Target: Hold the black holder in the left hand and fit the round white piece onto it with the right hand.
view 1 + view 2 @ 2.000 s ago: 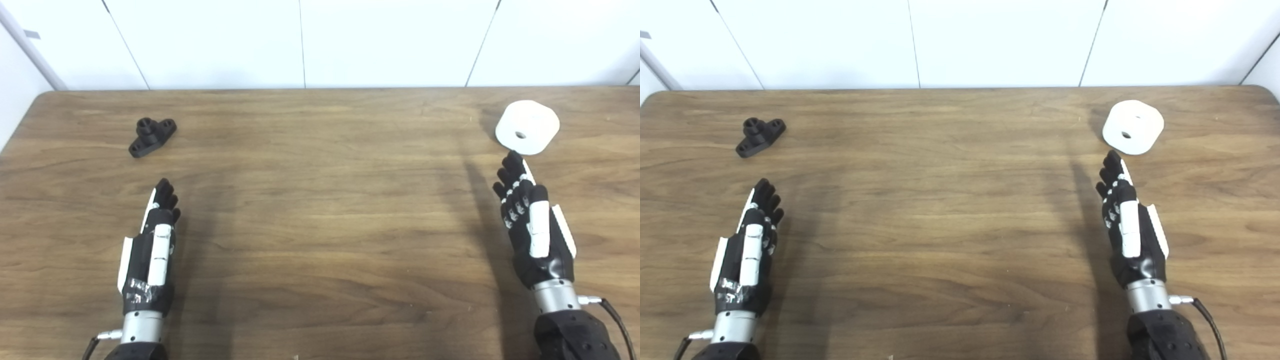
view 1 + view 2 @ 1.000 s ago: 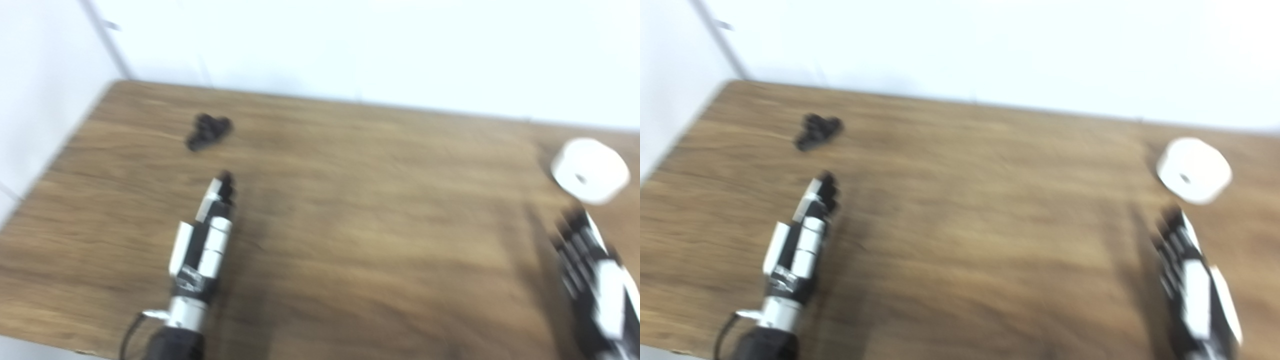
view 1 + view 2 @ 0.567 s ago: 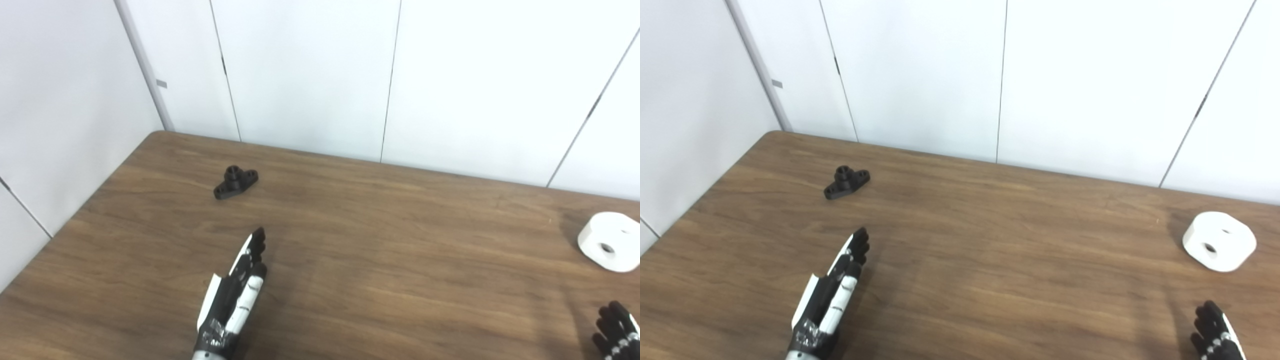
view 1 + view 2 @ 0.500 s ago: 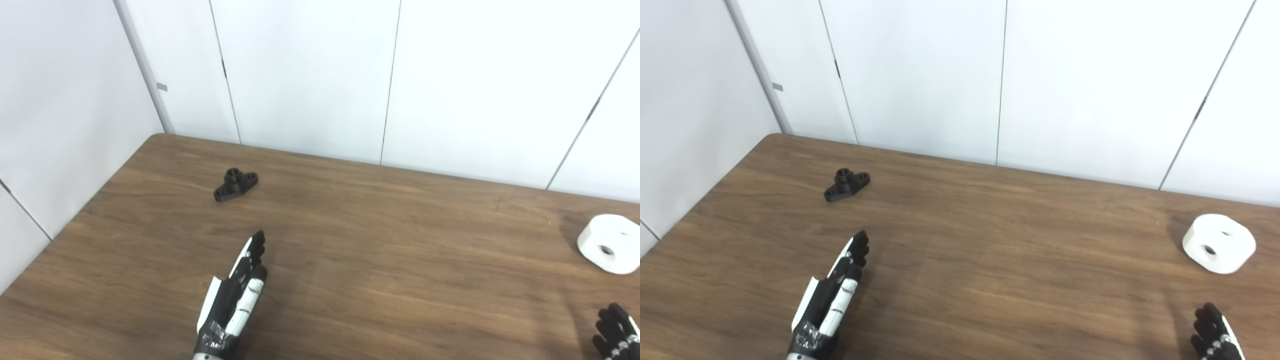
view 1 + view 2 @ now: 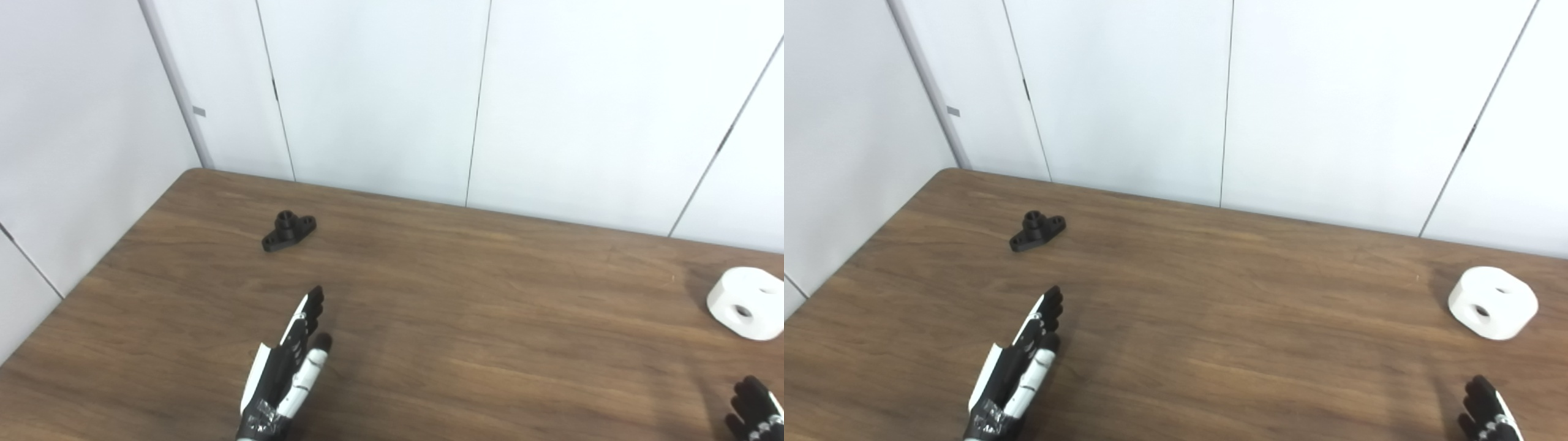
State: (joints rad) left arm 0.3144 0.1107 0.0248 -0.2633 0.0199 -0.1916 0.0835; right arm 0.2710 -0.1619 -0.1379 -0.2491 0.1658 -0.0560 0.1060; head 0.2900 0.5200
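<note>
On the worktop (image 5: 465, 306): I see brown wood grain, with white wall panels (image 5: 380, 92) behind it.
Black holder (image 5: 288, 231): it lies flat near the far left corner, its short tube pointing up, touched by nothing.
Round white piece (image 5: 1492, 302): it sits by the right edge, well apart from the holder, with two holes showing.
Left hand (image 5: 285, 373): I have it low over the wood, nearer to me than the holder, fingers (image 5: 309, 309) stretched out and aimed towards the holder, carrying nothing.
Right hand (image 5: 1487, 418): only its dark fingertips show at the bottom right corner, so I cannot tell how its fingers are set; it lies short of the white piece.
</note>
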